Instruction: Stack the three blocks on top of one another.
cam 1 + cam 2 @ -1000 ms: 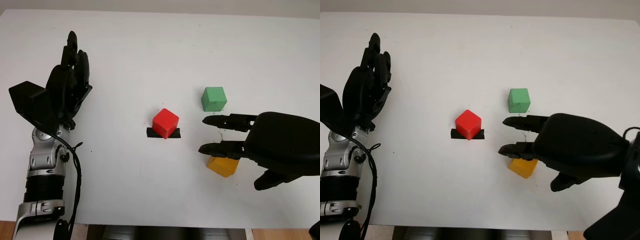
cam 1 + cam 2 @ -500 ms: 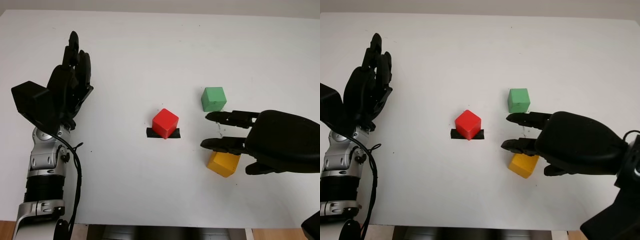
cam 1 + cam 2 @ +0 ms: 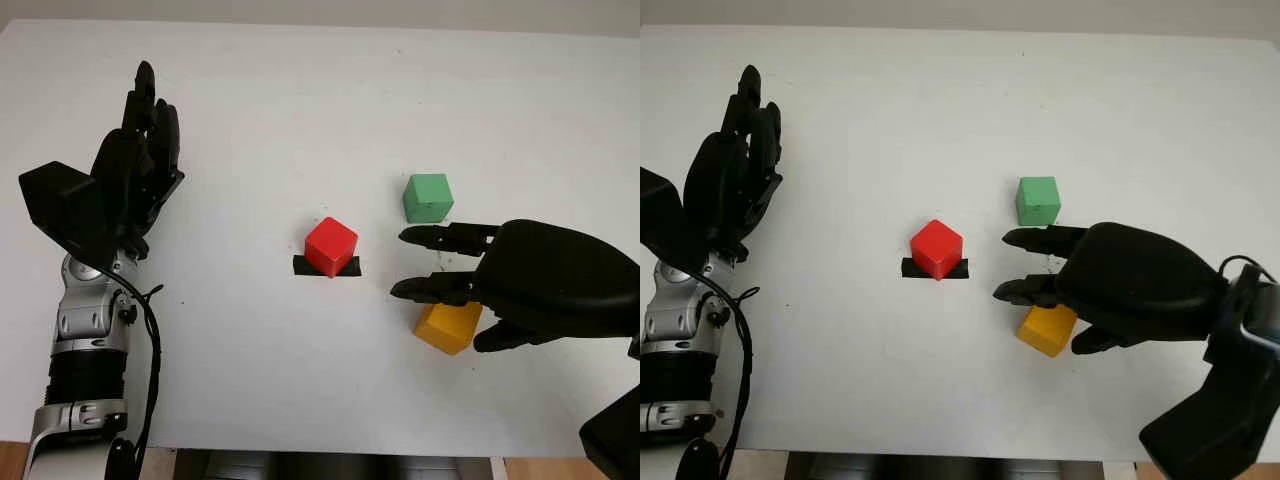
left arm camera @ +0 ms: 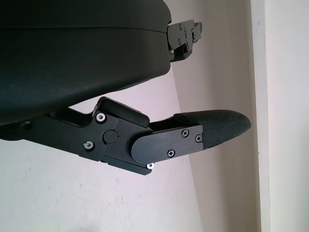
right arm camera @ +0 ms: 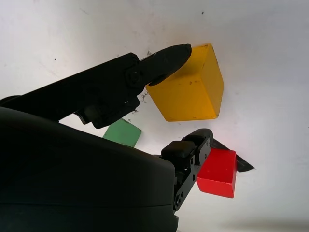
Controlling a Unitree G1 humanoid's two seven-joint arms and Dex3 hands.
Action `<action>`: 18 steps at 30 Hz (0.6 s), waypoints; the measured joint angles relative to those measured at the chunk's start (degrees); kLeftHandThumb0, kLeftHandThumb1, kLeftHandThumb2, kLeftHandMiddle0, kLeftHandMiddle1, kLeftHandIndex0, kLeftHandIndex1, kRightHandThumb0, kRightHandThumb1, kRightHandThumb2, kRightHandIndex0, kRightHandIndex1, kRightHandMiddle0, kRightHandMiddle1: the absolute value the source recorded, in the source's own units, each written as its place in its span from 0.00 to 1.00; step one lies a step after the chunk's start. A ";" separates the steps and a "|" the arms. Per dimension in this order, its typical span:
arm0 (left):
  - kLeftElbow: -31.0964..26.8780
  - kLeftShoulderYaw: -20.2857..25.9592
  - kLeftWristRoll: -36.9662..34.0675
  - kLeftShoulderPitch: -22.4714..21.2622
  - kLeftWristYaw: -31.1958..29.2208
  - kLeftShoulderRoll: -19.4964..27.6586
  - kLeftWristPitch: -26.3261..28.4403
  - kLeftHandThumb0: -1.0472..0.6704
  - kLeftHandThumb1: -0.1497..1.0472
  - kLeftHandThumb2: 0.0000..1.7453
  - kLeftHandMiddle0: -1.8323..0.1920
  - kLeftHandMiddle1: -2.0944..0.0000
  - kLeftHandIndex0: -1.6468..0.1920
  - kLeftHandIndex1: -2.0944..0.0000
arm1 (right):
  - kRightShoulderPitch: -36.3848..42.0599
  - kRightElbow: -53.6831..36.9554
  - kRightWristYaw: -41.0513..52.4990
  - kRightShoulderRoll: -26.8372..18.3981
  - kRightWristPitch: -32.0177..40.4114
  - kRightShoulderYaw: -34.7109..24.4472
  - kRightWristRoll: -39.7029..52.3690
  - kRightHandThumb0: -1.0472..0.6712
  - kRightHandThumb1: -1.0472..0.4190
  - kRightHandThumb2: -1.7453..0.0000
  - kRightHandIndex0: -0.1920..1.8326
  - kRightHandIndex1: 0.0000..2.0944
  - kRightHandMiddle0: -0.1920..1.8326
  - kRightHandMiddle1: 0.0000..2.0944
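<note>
Through the head camera I see my right hand [image 3: 455, 290] over the yellow block [image 3: 447, 326] on the white surface [image 3: 300, 100], holding nothing, its fingers uncurled. The red block [image 3: 331, 245] sits on a strip of black tape [image 3: 304, 266] in the middle. The green block [image 3: 428, 197] sits near the right hand's fingertips. My left hand [image 3: 135, 170] is released, far off at the left side. In the right wrist view, one finger [image 5: 159, 60] hovers over the yellow block's top edge, but I am not gripping it. In the left wrist view, my left hand holds nothing.
</note>
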 measured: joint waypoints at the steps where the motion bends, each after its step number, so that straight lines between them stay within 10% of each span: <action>1: 0.00 0.00 0.01 0.00 0.08 0.00 0.00 0.16 1.00 0.36 1.00 1.00 1.00 1.00 | -0.10 0.22 -0.06 0.16 0.00 0.18 0.00 0.32 0.15 0.97 0.20 0.03 0.39 0.05; 10: 0.02 -0.04 0.20 0.00 0.35 0.00 -0.28 0.15 1.00 0.36 1.00 1.00 1.00 1.00 | -1.27 2.40 -1.59 0.56 -0.82 1.11 -0.05 0.39 0.11 0.96 0.24 0.04 0.46 0.11; 13: 0.10 -0.16 1.11 0.00 0.78 -0.01 -0.83 0.15 1.00 0.35 1.00 1.00 1.00 1.00 | -1.63 3.19 -3.33 0.77 -1.62 1.11 -0.80 0.43 0.09 0.97 0.27 0.03 0.41 0.38; 18: 0.59 -0.41 1.50 -0.01 0.87 -0.01 -1.98 0.15 1.00 0.35 1.00 1.00 1.00 1.00 | -2.86 3.64 -4.87 0.89 -2.09 1.10 -2.84 0.42 0.11 0.97 0.30 0.04 0.41 0.49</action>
